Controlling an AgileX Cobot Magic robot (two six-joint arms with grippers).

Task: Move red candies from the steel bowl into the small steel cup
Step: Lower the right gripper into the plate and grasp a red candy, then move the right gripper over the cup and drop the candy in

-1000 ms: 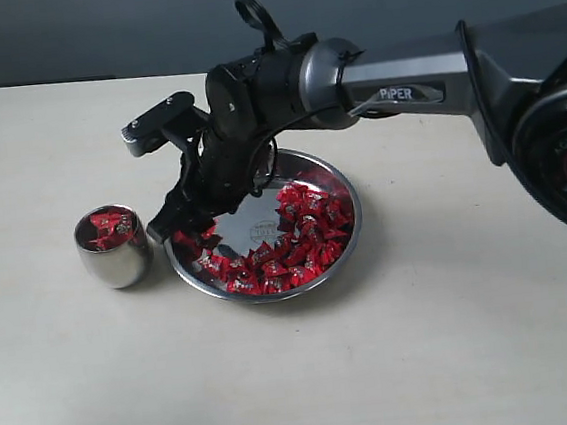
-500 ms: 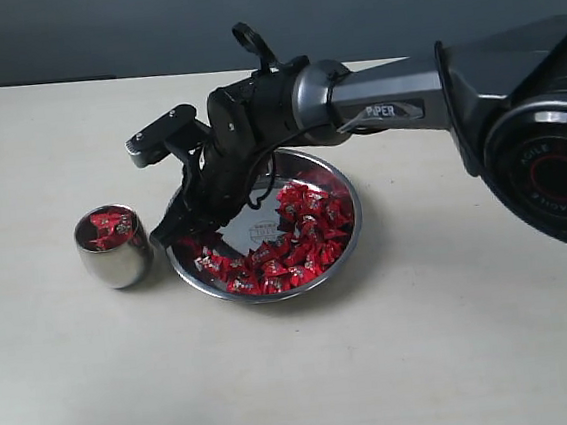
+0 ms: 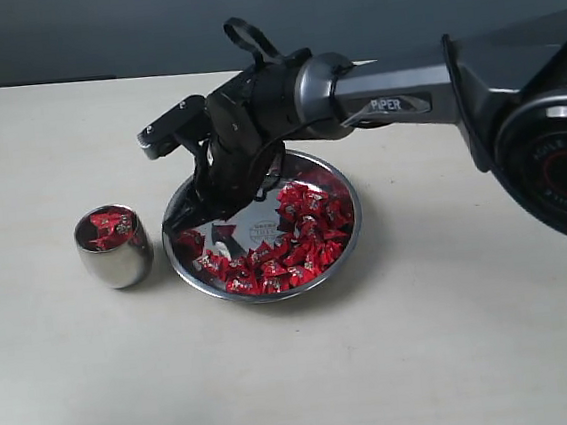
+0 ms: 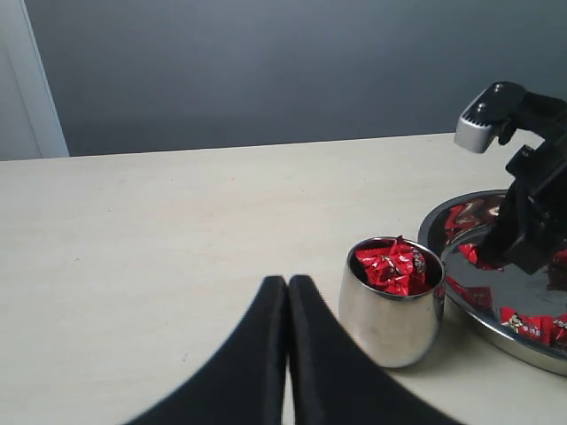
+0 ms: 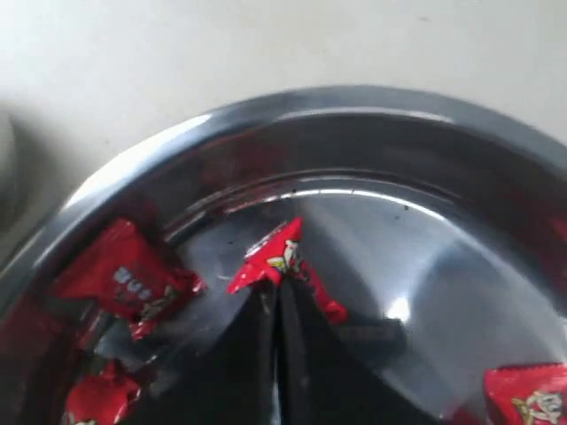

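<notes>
The steel bowl (image 3: 353, 209) sits mid-table, with red candies (image 3: 306, 236) heaped along its near and right sides. My right gripper (image 3: 178, 221) hovers over the bowl's left part. Its jaws are shut on one red candy (image 5: 275, 256), pinched at the fingertips (image 5: 264, 305) just above the bowl's (image 5: 372, 111) mirror floor. The small steel cup (image 3: 115, 253) stands upright left of the bowl and holds a few red candies (image 4: 392, 266). My left gripper (image 4: 288, 285) is shut and empty, well above the table.
Loose candies (image 5: 124, 282) lie in the bowl near the right fingertips. The right arm (image 3: 402, 86) spans the table's far right half. A dark wall runs behind the table's far edge (image 4: 221, 149).
The right jaws have closed from half open onto one candy at the bowl's left side. The gripper has shifted right. The cup and bowl have not moved.
</notes>
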